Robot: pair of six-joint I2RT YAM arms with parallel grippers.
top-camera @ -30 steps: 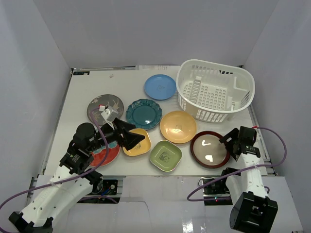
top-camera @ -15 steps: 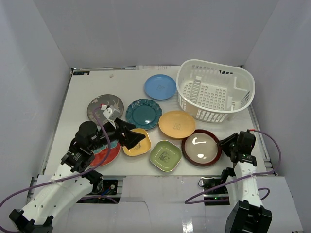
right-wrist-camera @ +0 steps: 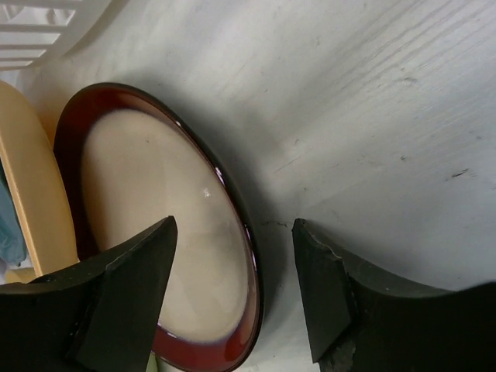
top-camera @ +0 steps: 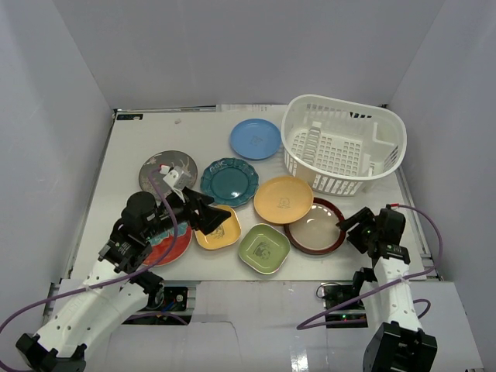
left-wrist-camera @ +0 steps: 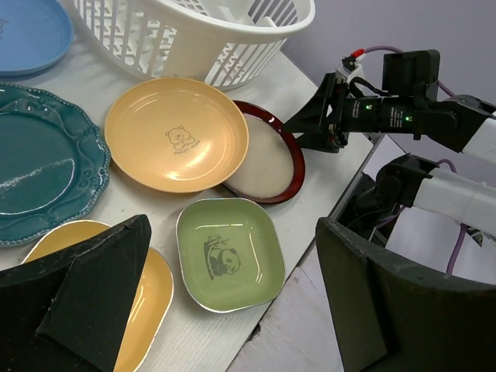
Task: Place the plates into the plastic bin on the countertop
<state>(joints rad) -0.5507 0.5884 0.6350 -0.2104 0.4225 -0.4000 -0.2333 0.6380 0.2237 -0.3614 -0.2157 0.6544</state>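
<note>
The maroon-rimmed plate [top-camera: 314, 226] lies on the countertop [top-camera: 132, 147] with its left edge against the orange plate [top-camera: 284, 199]. My right gripper [right-wrist-camera: 235, 225] is open and straddles the maroon plate's [right-wrist-camera: 155, 232] right rim, one finger over the dish and one over the bare top. Above the yellow plate [top-camera: 218, 227] hovers my left gripper [top-camera: 208, 215], wide open and holding nothing, with the green plate [left-wrist-camera: 229, 262] between its fingers in the left wrist view. The white plastic bin [top-camera: 343, 153] stands at the back right.
The light blue plate [top-camera: 255, 139], teal scalloped plate [top-camera: 229, 181] and grey patterned plate [top-camera: 167, 168] lie further back. A red plate [top-camera: 167, 244] is partly hidden under my left arm. Pale grey walls enclose the top; its near edge runs just below the green plate.
The maroon plate has slid left and back, up against the orange plate. My right gripper followed it leftward, its jaws narrowing. The left arm barely moved.
</note>
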